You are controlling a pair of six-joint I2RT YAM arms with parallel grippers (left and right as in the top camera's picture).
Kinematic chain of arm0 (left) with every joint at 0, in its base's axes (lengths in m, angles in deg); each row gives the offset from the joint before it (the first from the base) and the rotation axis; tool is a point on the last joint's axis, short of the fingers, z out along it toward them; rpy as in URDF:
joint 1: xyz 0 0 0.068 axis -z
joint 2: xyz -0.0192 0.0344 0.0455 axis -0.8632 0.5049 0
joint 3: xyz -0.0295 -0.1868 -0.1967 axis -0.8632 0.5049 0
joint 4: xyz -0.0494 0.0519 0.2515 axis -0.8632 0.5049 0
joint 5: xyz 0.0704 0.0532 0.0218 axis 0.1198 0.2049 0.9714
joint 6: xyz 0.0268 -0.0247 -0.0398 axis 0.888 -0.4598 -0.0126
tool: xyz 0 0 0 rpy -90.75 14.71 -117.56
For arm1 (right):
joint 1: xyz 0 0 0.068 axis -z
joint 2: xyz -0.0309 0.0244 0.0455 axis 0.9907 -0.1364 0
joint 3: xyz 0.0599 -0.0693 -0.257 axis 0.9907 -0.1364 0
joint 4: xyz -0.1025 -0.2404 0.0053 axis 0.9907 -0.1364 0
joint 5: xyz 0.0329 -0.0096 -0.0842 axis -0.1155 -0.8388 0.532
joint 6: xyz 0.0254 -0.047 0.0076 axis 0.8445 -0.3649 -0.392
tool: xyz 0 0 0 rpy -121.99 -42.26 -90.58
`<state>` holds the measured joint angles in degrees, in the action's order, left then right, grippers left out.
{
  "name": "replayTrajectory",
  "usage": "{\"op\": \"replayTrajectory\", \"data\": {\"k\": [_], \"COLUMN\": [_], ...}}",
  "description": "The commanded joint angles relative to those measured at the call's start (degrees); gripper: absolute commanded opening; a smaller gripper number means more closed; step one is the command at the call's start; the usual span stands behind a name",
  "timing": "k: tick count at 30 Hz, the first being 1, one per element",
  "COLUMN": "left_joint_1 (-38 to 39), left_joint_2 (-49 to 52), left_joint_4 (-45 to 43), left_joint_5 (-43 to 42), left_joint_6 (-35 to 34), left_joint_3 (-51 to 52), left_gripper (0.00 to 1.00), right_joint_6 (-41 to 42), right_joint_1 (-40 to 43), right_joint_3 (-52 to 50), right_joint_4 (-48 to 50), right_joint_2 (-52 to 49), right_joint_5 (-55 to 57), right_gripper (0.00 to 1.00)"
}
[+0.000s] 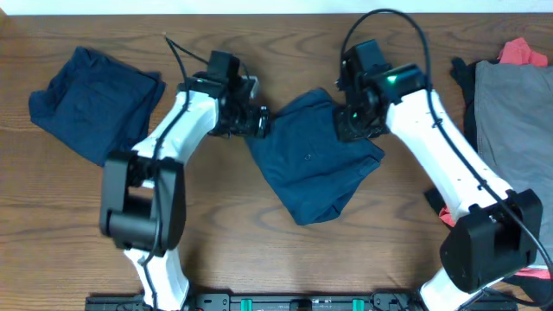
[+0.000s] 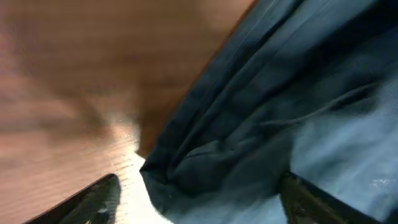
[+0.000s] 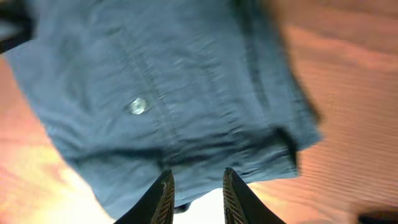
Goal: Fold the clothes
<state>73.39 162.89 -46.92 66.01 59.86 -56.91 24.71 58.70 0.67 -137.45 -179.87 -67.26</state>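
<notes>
Left gripper, right gripper, navy shorts between

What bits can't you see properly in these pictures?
- Overhead: the fingertips of the left gripper and right gripper are hidden under the grippers' own bodies.
- Right wrist view: blur hides whether the right gripper pinches the navy shorts.
- Left wrist view: blur smears the fabric's detail.
- Overhead: the right edge cuts off the grey piece.
</notes>
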Motion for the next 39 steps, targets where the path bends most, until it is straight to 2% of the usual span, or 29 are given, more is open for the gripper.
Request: {"op": "replayTrajectory", "data": {"k": [1,3,6,8,14,19,21,24,26,27,29,31,33,36,39], "left_joint_1": [0.02,0.02,0.17,0.42,2.08,3.89,4.17,4.02,3.58,3.43,3.23,3.23,3.23,3.23,3.23], "left_joint_2": [3.21,4.02,4.09,4.09,4.09,2.25,0.33,-4.22,-7.76,-9.55,-12.59,-14.14,-14.38,-12.81,-10.16], "left_joint_4": [2.64,5.88,11.78,15.76,28.35,37.88,38.6,35.19,30.71,27.56,20.48,14.6,10.21,5.84,2.49], "left_joint_5": [-0.92,-0.94,-1.14,-3.63,-16.04,-17.07,-16.96,-15.41,-13.64,-12.02,-8.66,-7.21,-7.3,-7.96,-10.86], "left_joint_6": [-0.74,-0.79,-3.85,-6.6,-6.78,-7.8,-7.82,-7.85,-7.78,-7.63,-4.48,-1.81,-0.59,1.97,4.17], "left_joint_3": [-0.28,-0.28,-0.26,-0.26,-0.26,-0.28,-0.28,-0.28,-0.28,-0.28,-0.28,-0.28,-0.28,-0.28,-0.28], "left_gripper": [0.72,0.61,0.55,0.55,0.56,0.56,0.56,0.57,0.61,0.7,0.99,0.98,0.98,0.98,0.98], "right_joint_6": [0.68,1.22,3.17,3.21,3.21,2.25,1.25,1.27,1.29,1.27,1.27,1.27,1.25,1.25,1.25], "right_joint_1": [-2.4,-2.89,-3.19,-3.19,-1.14,3.89,5.14,6.05,5.95,5.81,5.33,4.79,4.44,4.26,4.28], "right_joint_3": [-3.96,-7.04,-12.87,-16.96,-27.15,-28.61,-27.67,-24.65,-21.88,-20.61,-17.75,-15.39,-13.27,-12.35,-12.35], "right_joint_4": [0.81,2.89,7.74,11.5,23.58,32.26,32.68,30.08,26.99,25.66,22.49,19.82,17.03,14.88,12.22], "right_joint_2": [-0.2,-0.2,-0.2,-0.2,-0.2,-0.2,-0.17,0.33,1.55,2.27,4.48,7.04,9.9,13.99,17.38], "right_joint_5": [-1.42,-1.49,-1.66,-1.44,4.72,13.73,13.68,12.26,11.61,11.39,10.97,10.03,7.23,2.54,1.42], "right_gripper": [0.28,0.3,0.27,0.26,0.29,0.34,0.35,0.36,0.38,0.4,0.45,0.51,0.69,0.88,0.89]}}
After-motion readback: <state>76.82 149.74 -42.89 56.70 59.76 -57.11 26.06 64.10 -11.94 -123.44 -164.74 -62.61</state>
